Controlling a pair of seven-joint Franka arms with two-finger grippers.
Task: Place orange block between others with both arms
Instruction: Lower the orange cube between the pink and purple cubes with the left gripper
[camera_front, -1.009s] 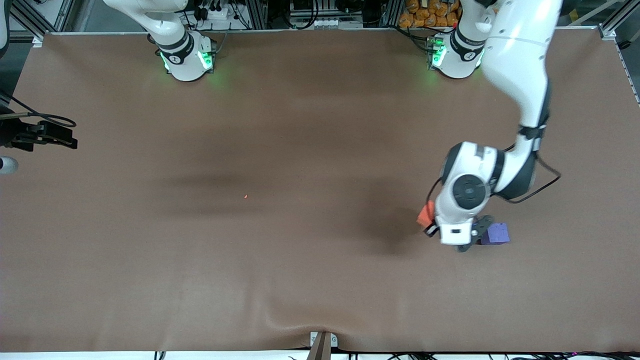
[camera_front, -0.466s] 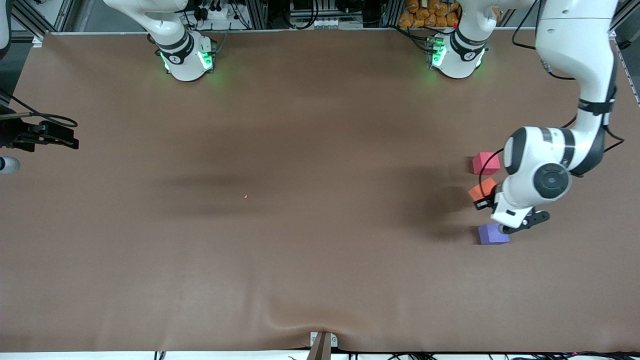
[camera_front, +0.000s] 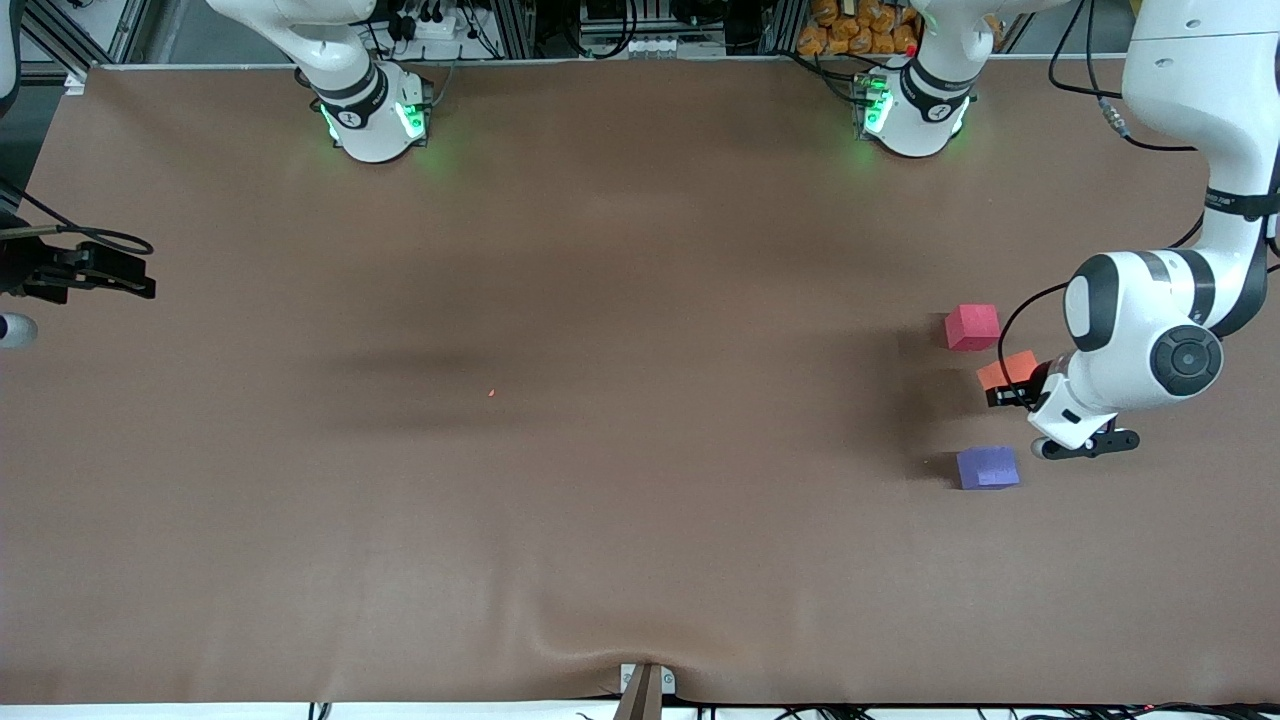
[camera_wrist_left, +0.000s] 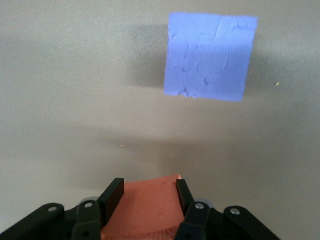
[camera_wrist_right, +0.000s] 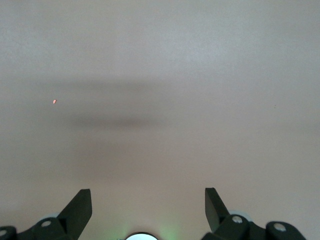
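My left gripper (camera_front: 1008, 392) is shut on the orange block (camera_front: 1006, 370), holding it above the table over the gap between the two others. The pinkish-red cube (camera_front: 972, 327) lies farther from the front camera, the purple-blue cube (camera_front: 987, 467) nearer. In the left wrist view both black fingers (camera_wrist_left: 111, 197) press the sides of the orange block (camera_wrist_left: 145, 207), and the purple-blue cube (camera_wrist_left: 210, 56) lies on the cloth ahead. My right gripper (camera_wrist_right: 146, 194) is open over bare cloth with nothing between its fingers. The front view shows that arm's base (camera_front: 372, 115) and part of its gripper.
The brown cloth (camera_front: 600, 300) has a raised wrinkle at its front edge (camera_front: 600, 645). A tiny orange speck (camera_front: 491, 393) lies near the middle. My dark right gripper with its cables (camera_front: 85, 272) juts over the right arm's end of the table.
My left arm carried the orange block toward the left arm's end of the table, from beside the purple-blue cube to over the gap. The pinkish-red cube came into sight. The right arm stayed still.
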